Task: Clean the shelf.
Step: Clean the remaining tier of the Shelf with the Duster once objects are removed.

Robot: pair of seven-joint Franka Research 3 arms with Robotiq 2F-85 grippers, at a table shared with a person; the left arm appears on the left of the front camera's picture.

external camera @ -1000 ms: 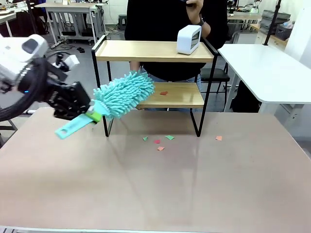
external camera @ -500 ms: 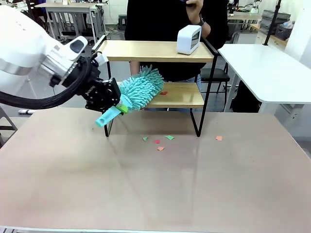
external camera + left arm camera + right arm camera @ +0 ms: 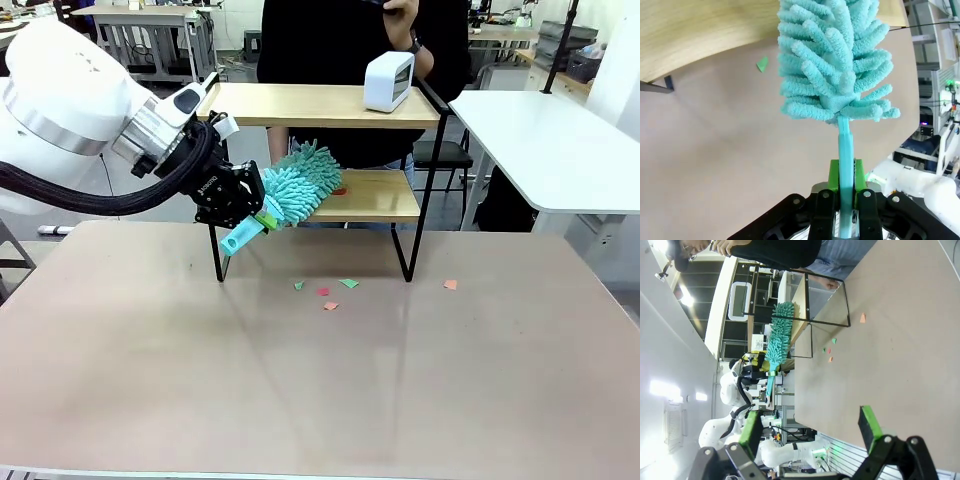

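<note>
The shelf (image 3: 300,104) stands at the table's far side, a small rack of two wooden boards in a black frame. My left gripper (image 3: 250,214) is shut on the handle of a teal fluffy duster (image 3: 302,182). The duster's head lies over the left end of the lower board (image 3: 380,197), close to a red scrap (image 3: 338,191). In the left wrist view the green pads (image 3: 834,175) clamp the duster handle (image 3: 844,145), with the head (image 3: 832,65) reaching over the board (image 3: 700,35). My right gripper (image 3: 810,427) hangs open over the table, far from the shelf (image 3: 802,315).
A white box-like device (image 3: 388,82) sits on the top board's right end. Several small red and green paper scraps (image 3: 327,291) lie on the beige table in front of the rack, one more (image 3: 450,285) to the right. A person stands behind the shelf. A white table (image 3: 560,150) is at the right.
My left arm has swung right and toward the shelf, carrying the duster. Its head has moved from the rack's left side onto the lower board.
</note>
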